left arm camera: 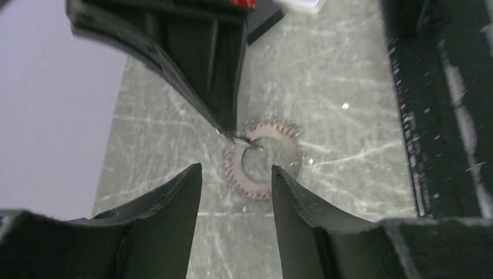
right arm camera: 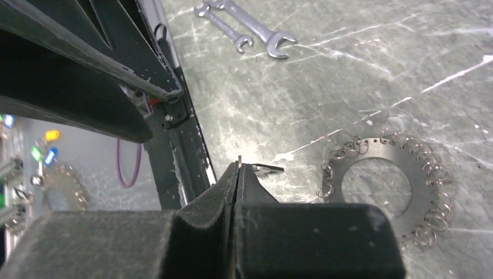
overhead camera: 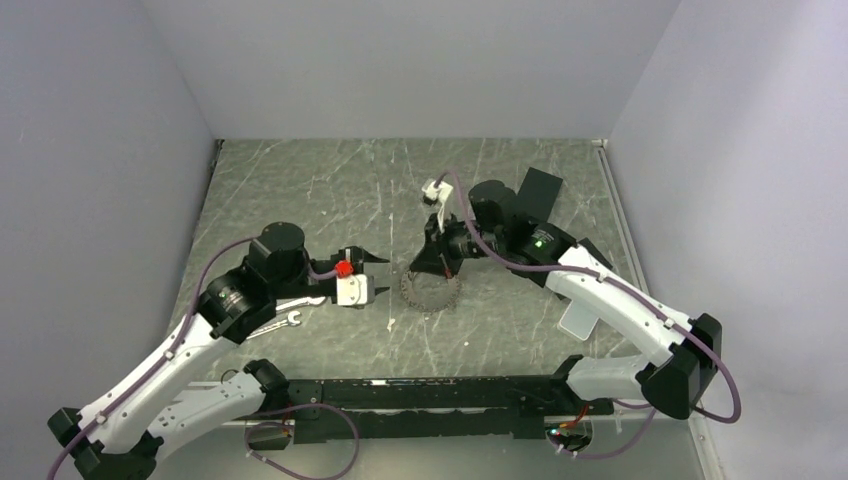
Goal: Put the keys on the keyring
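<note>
The keyring (overhead camera: 415,296) lies flat on the table centre, a silver toothed ring with small split rings along its edge. It also shows in the left wrist view (left arm camera: 289,152) and the right wrist view (right arm camera: 415,174). My right gripper (overhead camera: 432,262) (right arm camera: 237,168) is shut on a small thin silver key (right arm camera: 267,169), held edge-on high above the keyring's far-left rim. In the left wrist view the key's tip (left arm camera: 245,141) sits over the ring's rim. My left gripper (overhead camera: 385,277) (left arm camera: 236,170) is open and empty, just left of the ring and pointing at it.
Two silver open-end wrenches (right arm camera: 261,32) lie on the table to the left, partly under my left arm (overhead camera: 285,320). A black box (overhead camera: 540,190) stands at the back right. A pale flat piece (overhead camera: 578,322) lies by my right arm. The black rail (overhead camera: 420,390) runs along the near edge.
</note>
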Robot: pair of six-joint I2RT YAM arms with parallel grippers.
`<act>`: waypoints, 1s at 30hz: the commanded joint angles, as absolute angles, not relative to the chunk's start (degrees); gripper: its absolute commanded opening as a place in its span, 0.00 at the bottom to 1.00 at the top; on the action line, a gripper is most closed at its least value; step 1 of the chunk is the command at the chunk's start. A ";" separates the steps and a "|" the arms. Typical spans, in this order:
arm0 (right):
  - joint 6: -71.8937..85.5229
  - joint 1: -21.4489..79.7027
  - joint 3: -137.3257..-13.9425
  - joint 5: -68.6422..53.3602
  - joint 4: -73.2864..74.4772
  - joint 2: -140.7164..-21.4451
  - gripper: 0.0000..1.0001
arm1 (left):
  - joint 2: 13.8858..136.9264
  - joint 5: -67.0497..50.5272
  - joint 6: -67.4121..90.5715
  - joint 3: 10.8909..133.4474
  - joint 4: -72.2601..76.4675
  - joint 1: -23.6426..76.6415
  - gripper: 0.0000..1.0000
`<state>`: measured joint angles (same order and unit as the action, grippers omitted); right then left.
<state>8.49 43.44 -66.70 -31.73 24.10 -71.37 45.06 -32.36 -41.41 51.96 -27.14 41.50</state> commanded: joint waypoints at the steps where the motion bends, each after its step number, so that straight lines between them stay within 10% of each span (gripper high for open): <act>1: -1.77 47.89 -68.41 -31.00 26.90 -70.36 0.00 | 48.29 -44.37 -32.09 56.42 -28.47 41.75 0.45; 7: -5.58 50.23 -67.05 -31.70 25.38 -69.35 0.00 | 50.27 -47.86 -26.11 54.19 -25.86 41.71 0.30; 30: -6.64 50.63 -64.80 -34.74 22.28 -65.27 0.00 | 53.04 -39.61 -23.25 52.19 -16.60 41.68 0.31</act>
